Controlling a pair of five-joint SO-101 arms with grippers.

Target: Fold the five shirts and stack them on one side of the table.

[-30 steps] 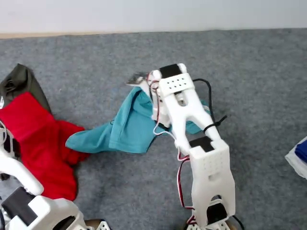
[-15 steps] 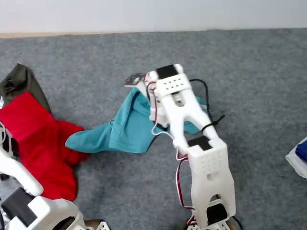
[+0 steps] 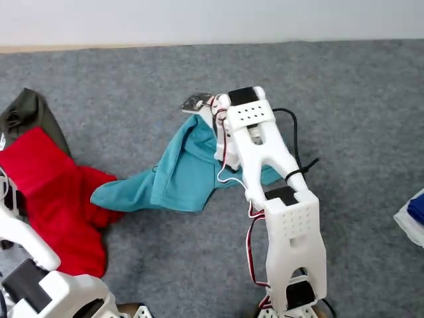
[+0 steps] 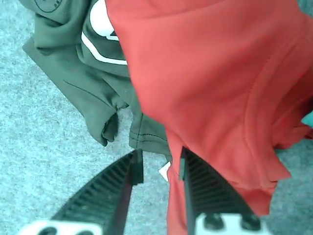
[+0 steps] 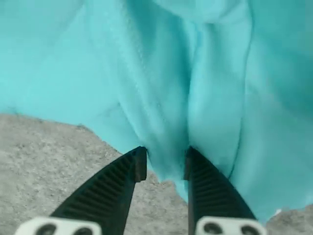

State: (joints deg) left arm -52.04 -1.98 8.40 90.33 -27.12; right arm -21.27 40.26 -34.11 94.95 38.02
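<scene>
At the table's (image 3: 344,86) centre lies the teal shirt (image 3: 175,175), which looks soft, light and floppy and is probably best taken by a hem or shoulder edge. Its 1 o'clock corner is between the fingers of the right gripper (image 5: 165,161), still closing around a fold. At 9 o'clock, the left gripper (image 4: 156,164) hovers over the red shirt (image 4: 220,88), fingers slightly spread and holding nothing.

gripper (image 5: 165,152): black fingers closing around a fold of teal shirt (image 5: 161,68) | shirt: bunched, creased | below: grey counter (image 5: 44,166)
</scene>
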